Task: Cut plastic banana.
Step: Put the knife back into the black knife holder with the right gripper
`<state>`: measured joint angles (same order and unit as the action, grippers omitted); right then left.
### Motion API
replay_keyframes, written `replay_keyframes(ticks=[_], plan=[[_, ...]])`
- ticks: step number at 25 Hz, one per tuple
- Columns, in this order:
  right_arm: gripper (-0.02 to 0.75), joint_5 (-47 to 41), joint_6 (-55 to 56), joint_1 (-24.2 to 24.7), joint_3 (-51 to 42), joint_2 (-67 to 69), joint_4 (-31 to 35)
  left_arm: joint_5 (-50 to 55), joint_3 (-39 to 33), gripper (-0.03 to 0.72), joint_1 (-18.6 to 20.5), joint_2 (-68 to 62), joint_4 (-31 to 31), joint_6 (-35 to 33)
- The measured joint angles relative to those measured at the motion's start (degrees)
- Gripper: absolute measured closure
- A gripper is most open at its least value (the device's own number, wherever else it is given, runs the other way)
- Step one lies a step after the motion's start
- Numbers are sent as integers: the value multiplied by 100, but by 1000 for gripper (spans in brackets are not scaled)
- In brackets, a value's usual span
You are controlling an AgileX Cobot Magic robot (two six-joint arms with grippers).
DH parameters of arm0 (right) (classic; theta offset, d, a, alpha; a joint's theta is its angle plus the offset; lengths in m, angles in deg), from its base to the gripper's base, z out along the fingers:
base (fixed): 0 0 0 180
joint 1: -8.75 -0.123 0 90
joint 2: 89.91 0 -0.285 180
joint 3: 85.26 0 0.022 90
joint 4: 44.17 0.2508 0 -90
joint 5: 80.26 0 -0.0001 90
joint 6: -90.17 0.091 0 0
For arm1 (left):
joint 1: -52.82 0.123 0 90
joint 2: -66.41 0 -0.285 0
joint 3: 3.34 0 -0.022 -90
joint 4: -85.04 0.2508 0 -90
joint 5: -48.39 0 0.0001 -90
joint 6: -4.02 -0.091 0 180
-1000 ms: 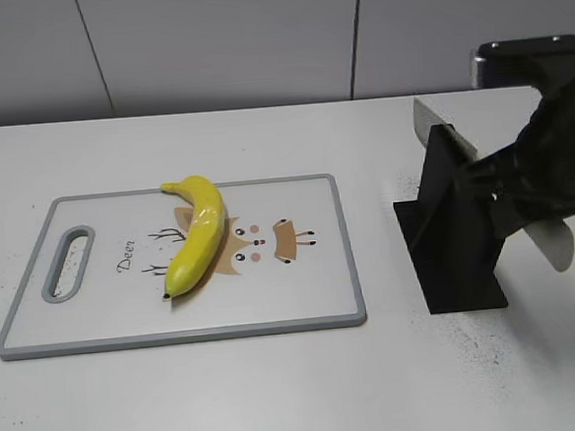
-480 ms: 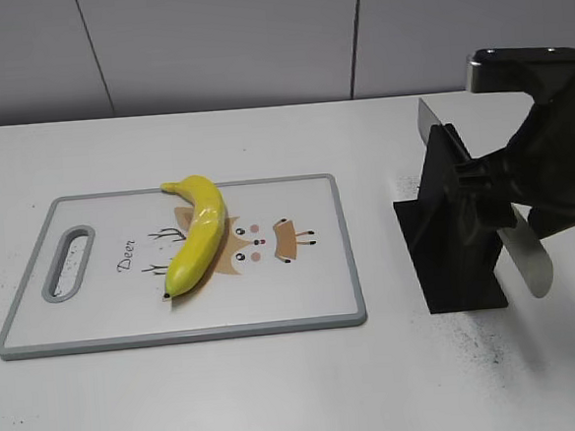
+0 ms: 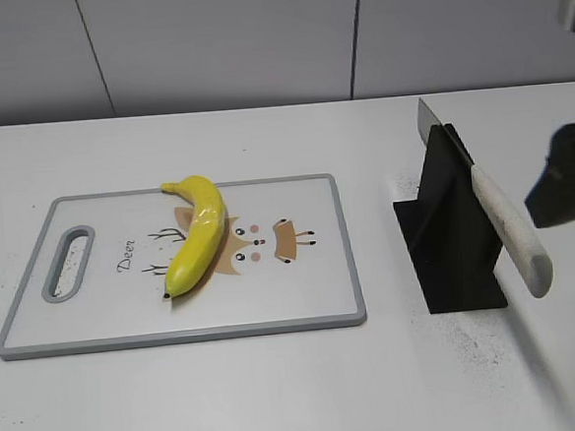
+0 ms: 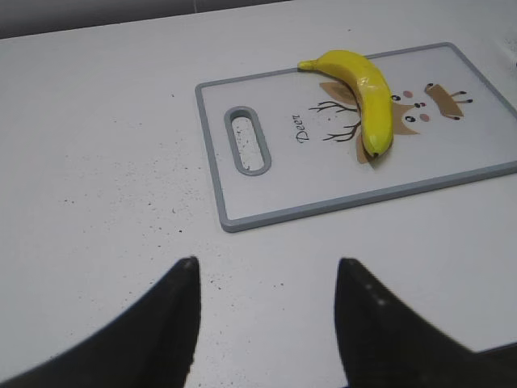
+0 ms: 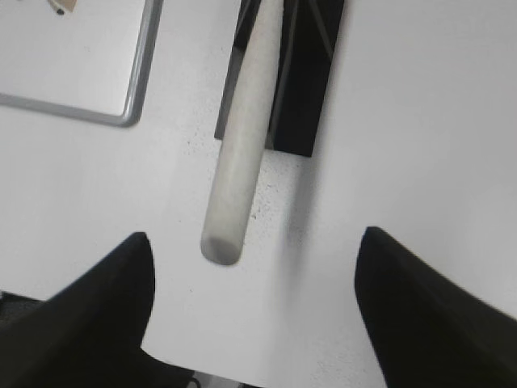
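Note:
The glossy yellow plastic banana (image 3: 198,234) lies whole on the white, grey-rimmed cutting board (image 3: 303,293), over its deer drawing; it also shows in the left wrist view (image 4: 363,90). A knife with a white handle (image 3: 511,229) rests slanted in a black stand (image 3: 447,239); the handle also shows in the right wrist view (image 5: 238,153). My right gripper (image 5: 254,242) is open and empty, apart from the handle's end; part of the right arm (image 3: 567,186) shows at the right edge of the exterior view. My left gripper (image 4: 266,271) is open over bare table, short of the board.
The board (image 4: 234,222) has a handle slot (image 4: 246,139) at its left end. The white table (image 3: 280,394) is speckled with dark specks. A grey panelled wall (image 3: 226,42) runs behind the table.
My right arm has drawn back to the right, away from the knife and stand. The knife handle, covered by the gripper before, now shows fully. Banana and board have not moved.

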<state>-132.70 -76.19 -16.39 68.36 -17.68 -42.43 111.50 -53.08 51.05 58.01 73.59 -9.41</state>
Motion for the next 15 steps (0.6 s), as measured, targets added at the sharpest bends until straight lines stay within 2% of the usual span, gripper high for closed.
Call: replay_keyframes(ticks=[6,10,15], plan=[[155,-123,-901,0,-1007,-1978,-90,0,0,175,0,0,-50,0],[154,-148,-999,0,-1567,-3318,-348,0,0,175,0,0,-55,0],[154,-270,-1039,0,-1835,-4721,-482,5,0,181,0,0,-61,0]])
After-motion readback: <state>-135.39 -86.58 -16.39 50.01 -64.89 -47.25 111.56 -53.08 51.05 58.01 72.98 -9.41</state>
